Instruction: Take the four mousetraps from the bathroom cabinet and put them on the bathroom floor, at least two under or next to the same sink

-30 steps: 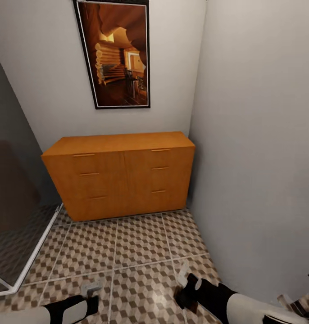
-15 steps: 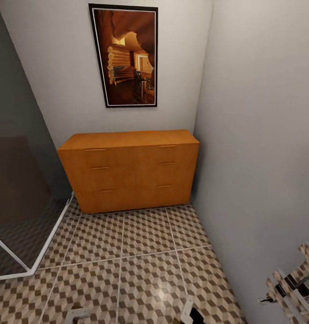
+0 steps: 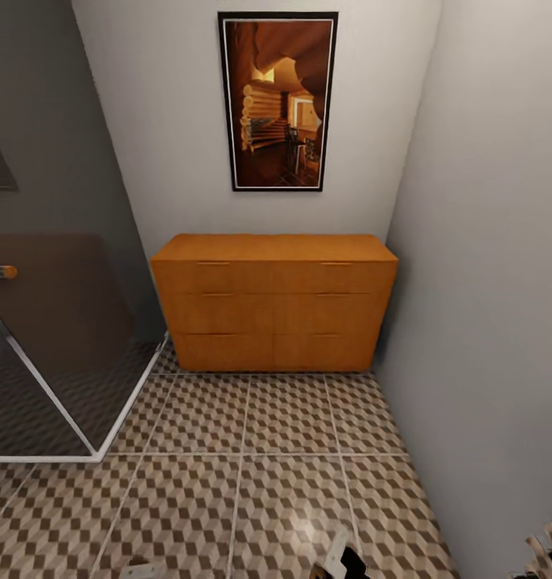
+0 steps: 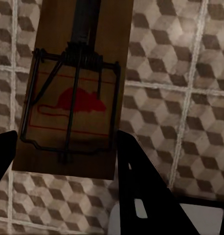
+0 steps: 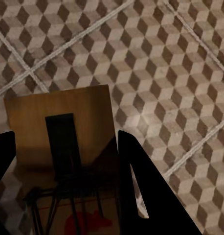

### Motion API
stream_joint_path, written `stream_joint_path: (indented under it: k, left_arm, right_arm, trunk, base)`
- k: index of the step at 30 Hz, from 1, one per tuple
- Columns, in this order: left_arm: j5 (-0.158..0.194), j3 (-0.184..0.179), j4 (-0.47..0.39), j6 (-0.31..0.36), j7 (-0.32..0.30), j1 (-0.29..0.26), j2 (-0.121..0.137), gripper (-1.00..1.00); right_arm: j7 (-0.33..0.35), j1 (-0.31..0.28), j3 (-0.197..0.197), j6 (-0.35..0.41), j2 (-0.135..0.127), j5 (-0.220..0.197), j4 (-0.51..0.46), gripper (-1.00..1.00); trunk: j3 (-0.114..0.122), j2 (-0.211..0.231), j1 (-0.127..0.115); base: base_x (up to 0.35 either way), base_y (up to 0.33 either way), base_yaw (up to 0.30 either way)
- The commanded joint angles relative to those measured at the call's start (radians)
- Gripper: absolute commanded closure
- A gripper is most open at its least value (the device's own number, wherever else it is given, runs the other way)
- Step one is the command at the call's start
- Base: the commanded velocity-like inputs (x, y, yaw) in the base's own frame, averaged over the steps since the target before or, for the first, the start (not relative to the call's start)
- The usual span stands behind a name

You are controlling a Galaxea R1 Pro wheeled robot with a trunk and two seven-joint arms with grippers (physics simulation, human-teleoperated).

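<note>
In the left wrist view a mousetrap, a brown wooden board with a wire spring and a red mouse print, sits between the black fingers of my left gripper, which is shut on it. The right wrist view shows a second mousetrap, gripped the same way by my right gripper. Both hang over the cube-patterned bathroom floor. The orange wooden cabinet stands against the far wall with every drawer closed. The sink is out of view.
A glass shower enclosure with a white floor rail borders the left side. A grey wall closes in the right. A framed picture hangs above the cabinet. Patterned tiles stretch between me and the cabinet.
The head camera has drawn back and swung, so the cabinet sits farther away and more to the right. Both arms have slipped almost out of the bottom of the head view.
</note>
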Motion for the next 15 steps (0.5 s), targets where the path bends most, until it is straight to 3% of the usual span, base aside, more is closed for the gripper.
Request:
stream_joint_path:
  k: [1, 15]
  left_arm:
    - [0.008, -0.008, -0.004, -0.009, 0.006, 0.000, 0.001, 1.00]
    - [0.008, -0.008, 0.000, -0.021, 0.006, 0.008, 0.001, 1.00]
  right_arm:
    - [0.006, 0.003, 0.005, -0.005, 0.001, -0.014, 0.004, 1.00]
    - [-0.002, 0.078, 0.005, -0.007, 0.008, -0.014, 0.008, 1.00]
  trunk:
    - [-0.001, -0.001, 0.000]
    - [-0.001, -0.001, 0.000]
  base:
    - [0.000, 0.000, 0.288]
    - [0.000, 0.000, 0.288]
